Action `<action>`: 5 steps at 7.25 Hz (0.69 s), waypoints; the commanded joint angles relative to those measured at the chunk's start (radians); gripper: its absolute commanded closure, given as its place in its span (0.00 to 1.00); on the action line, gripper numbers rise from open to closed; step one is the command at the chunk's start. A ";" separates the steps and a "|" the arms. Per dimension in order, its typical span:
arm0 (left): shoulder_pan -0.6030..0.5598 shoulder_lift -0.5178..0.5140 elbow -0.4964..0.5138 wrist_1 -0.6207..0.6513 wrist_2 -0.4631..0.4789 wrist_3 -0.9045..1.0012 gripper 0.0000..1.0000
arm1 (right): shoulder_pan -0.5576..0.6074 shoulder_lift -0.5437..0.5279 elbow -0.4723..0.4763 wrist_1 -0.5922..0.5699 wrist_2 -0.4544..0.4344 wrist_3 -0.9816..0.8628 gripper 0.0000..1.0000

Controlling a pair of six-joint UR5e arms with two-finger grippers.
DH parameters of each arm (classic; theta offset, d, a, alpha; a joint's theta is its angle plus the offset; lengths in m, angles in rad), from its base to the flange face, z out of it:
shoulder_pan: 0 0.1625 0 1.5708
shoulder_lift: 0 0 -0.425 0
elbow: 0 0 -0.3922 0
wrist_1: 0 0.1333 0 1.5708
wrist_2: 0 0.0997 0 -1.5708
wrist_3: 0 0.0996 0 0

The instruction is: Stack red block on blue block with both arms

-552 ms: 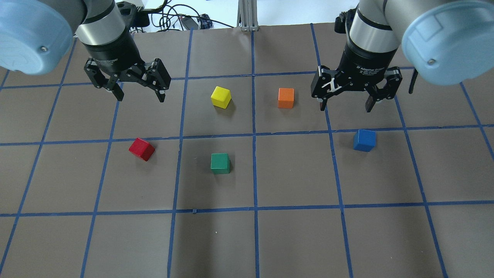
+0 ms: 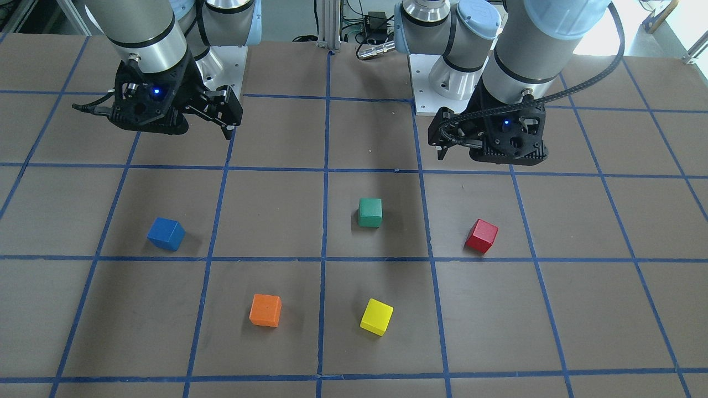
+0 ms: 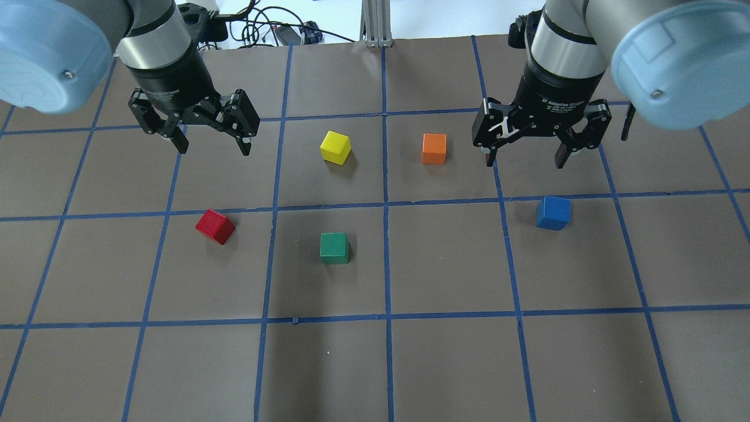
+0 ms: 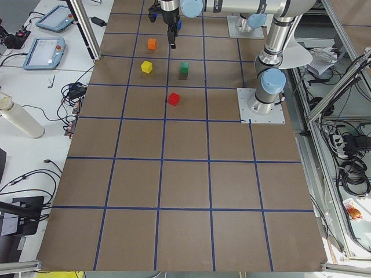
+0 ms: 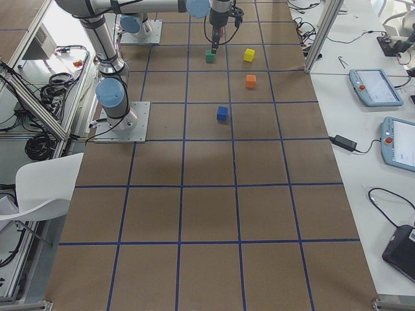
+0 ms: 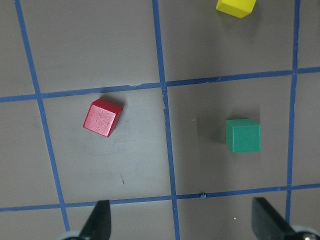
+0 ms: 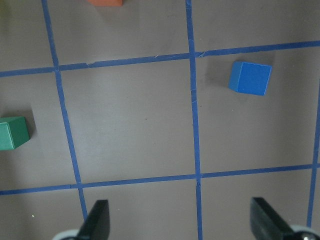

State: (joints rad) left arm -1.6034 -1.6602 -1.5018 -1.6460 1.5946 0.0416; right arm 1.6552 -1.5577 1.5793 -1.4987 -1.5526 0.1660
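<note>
Red to the left, blue to the right, nothing stacked yet. First, the red block (image 3: 215, 227): flat on the tabletop (image 3: 445, 264), left half, turned at an angle to the tape grid (image 3: 385, 205). Left hand (image 3: 214, 147) hanging high above that stretch, spread wide, empty, well clear of the cube. Same picture across the way: right hand (image 3: 524, 162) splayed open, gripping nothing, poised above the right half, well apart from the blue block (image 3: 553, 213) resting below, itself a touch skewed to the lines. Green block (image 3: 334, 247) near the middle, between the two targets; yellow block (image 3: 336, 146) and orange block (image 3: 434, 148) on the far side. No crowding around either target.

Now the handling, judged by looks alone. Small solid cube: most likely light, rigid, no give under a squeeze, nothing fragile about it. Matte faces, so probably decent friction and little risk of slipping. Material hard to call from these views, wood or plastic perhaps. Best taken across two opposite flat faces, upper half, never corner to corner. Calls for a wrist turn first, to square the hand up with that skewed set. Worth leaving the lower part free for seating squarely on blue. Tight landing, too: top of blue no bigger than base of red, so scant margin for offset. Low, square release advised.
</note>
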 commanded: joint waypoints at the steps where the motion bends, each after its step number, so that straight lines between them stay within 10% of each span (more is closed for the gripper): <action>1: 0.000 -0.003 -0.002 0.000 0.001 0.000 0.00 | 0.000 0.007 0.002 -0.005 0.002 0.000 0.00; 5: -0.001 -0.013 -0.002 0.000 0.001 -0.002 0.00 | 0.000 0.014 0.001 -0.009 -0.001 -0.002 0.00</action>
State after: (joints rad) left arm -1.6044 -1.6728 -1.5025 -1.6460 1.5954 0.0410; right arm 1.6552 -1.5443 1.5807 -1.5080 -1.5603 0.1655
